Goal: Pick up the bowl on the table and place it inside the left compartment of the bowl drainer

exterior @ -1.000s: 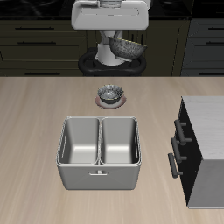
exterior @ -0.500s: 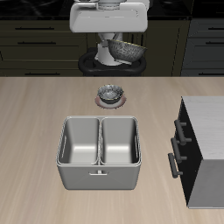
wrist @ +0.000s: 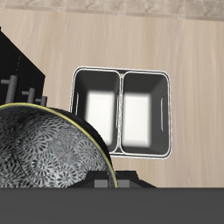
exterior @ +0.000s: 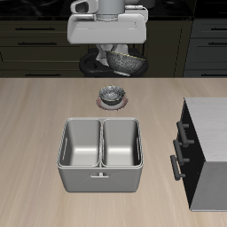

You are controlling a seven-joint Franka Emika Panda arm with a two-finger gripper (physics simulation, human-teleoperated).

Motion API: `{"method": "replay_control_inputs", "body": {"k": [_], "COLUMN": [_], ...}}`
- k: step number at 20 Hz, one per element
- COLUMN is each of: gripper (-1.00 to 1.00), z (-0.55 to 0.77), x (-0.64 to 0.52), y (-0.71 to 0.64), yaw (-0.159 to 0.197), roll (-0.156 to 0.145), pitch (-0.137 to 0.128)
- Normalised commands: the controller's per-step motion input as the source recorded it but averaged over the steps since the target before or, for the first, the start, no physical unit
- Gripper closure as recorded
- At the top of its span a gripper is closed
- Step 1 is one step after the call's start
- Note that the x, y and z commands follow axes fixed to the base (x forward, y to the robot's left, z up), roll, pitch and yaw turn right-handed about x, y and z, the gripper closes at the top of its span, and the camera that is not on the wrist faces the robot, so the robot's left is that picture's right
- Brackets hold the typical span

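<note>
The silvery mottled bowl (exterior: 129, 60) hangs tilted in the air above the table's back edge, with my gripper (exterior: 119, 56) shut on its rim. In the wrist view the bowl (wrist: 44, 153) fills the near field, and its patterned inside shows clearly. The grey bowl drainer (exterior: 101, 173) stands on the table nearer the front edge, with both basins empty. Its left compartment (exterior: 81, 144) is seen from above in the wrist view (wrist: 143, 109). My fingers are mostly hidden behind the bowl and the hand.
A smaller dark bowl (exterior: 111, 93) on a pinkish saucer sits between the drainer and the robot base. A dark cabinet with a grey top (exterior: 208, 146) stands beside the drainer, also in the wrist view (wrist: 17, 74).
The hand has swung forward toward the table with the bowl held in it. The bowl now sits lower in the exterior view and tilted about the same as before. Nothing on the table moved.
</note>
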Motion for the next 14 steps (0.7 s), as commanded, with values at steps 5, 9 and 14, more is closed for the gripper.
{"method": "replay_control_inputs", "body": {"k": [5,9,14], "gripper": [1.00,1.00,1.00], "z": [-0.24,-0.18,-0.11], "x": [0.08,0.05,0.01], "y": [0.05,0.00,-0.12], "yaw": [0.006,0.011,-0.014], "roll": [0.000,0.008,0.014], "pitch": [0.027,0.025,0.013]}}
